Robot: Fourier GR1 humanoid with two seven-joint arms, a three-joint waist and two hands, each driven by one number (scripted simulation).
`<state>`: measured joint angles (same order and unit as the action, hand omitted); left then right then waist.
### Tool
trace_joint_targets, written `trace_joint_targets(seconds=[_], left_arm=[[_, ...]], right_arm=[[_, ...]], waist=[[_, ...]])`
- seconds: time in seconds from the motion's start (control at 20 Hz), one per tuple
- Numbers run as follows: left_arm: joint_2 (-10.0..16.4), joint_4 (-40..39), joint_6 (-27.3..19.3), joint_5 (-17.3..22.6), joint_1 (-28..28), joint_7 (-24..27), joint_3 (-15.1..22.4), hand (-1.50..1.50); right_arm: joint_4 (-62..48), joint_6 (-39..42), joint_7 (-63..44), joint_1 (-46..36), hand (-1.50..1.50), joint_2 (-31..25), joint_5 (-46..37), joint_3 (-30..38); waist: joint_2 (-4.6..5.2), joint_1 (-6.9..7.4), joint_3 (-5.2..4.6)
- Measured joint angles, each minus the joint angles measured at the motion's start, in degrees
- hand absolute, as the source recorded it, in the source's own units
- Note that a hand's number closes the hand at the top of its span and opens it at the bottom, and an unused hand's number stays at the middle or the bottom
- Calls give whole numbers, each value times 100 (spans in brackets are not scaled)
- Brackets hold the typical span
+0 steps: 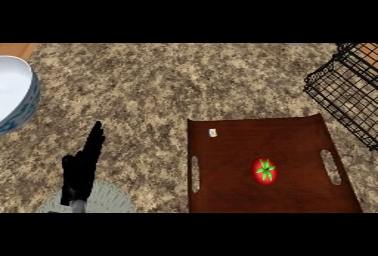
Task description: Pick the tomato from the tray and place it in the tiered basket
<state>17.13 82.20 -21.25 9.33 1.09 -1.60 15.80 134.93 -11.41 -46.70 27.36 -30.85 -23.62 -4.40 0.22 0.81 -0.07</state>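
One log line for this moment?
tomato: on tray | tiered basket: far right | left hand: open, resting | right hand: not in view

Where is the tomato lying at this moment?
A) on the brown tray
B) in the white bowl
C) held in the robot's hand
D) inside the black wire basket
A: the tomato lies on the brown tray, apart from the wire basket at the upper right, and the left hand stands open well to the tray's left, touching nothing on it.
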Motion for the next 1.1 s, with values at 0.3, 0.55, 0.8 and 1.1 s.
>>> trace_joint_targets(seconds=[0.3,0.55,0.8,1.1], left_arm=[[-52,-8,57,-37,11,57,43,0],[-109,-23,26,-77,-8,13,52,0],[-141,8,26,-102,73,81,65,0],[-152,53,26,-100,155,102,58,0]], right_arm=[[-163,277,-1308,-929,-150,-174,-628,-693],[-447,563,-1767,-1663,-150,54,-1693,-1490],[-1020,948,-2058,-2094,-150,462,-2398,-2020],[-1602,1387,-2243,-2516,-150,1168,-2803,-2312]], waist=[[-14,66,18],[-26,74,30],[-25,79,36],[-41,46,71]])
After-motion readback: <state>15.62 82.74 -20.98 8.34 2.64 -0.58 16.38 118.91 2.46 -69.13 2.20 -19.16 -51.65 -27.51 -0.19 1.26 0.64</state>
